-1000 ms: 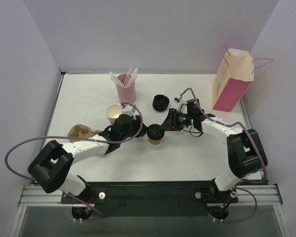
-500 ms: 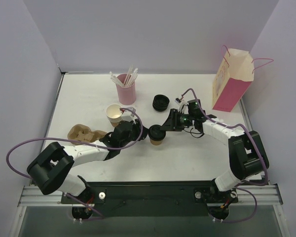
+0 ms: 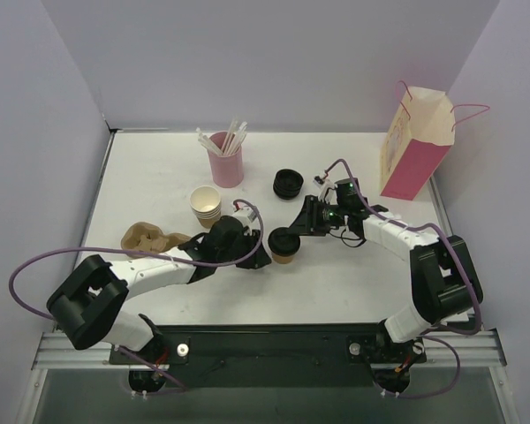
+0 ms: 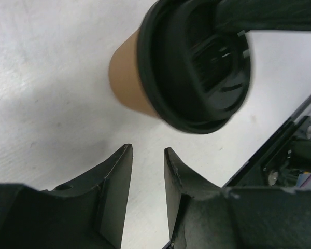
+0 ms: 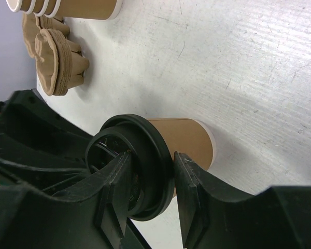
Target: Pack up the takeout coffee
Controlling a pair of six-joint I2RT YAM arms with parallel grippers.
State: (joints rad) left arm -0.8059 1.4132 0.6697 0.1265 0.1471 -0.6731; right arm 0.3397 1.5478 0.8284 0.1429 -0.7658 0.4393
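1. The takeout coffee (image 3: 283, 245), a brown kraft cup under a black lid, stood upright on the white table (image 3: 159, 172), close to its middle.
2. The right gripper (image 3: 292, 231) reached in from the cup's 2 o'clock. In the right wrist view its fingers (image 5: 191, 193) were clamped on the lid's rim, one lying over the lid's top and the other outside the rim.
3. The left gripper (image 3: 260, 256) lay low at the cup's 8 o'clock, just beside it but apart. The left wrist view showed its fingers (image 4: 116, 179) a narrow gap apart with only bare table between them and the cup beyond the tips.
4. A stack of black lids (image 3: 288, 183) sat at the cup's 12 o'clock.
5. A pink cup of white straws (image 3: 226, 159) stood at 11 o'clock, and a stack of paper cups (image 3: 205, 205) at 10 o'clock.
6. The brown pulp cup carrier (image 3: 146, 237) lay at 9 o'clock, partly under the left arm.
7. The pink-and-cream paper bag (image 3: 415, 146) stood upright at 2 o'clock, well apart from the cup, its mouth open at the table's far right corner.
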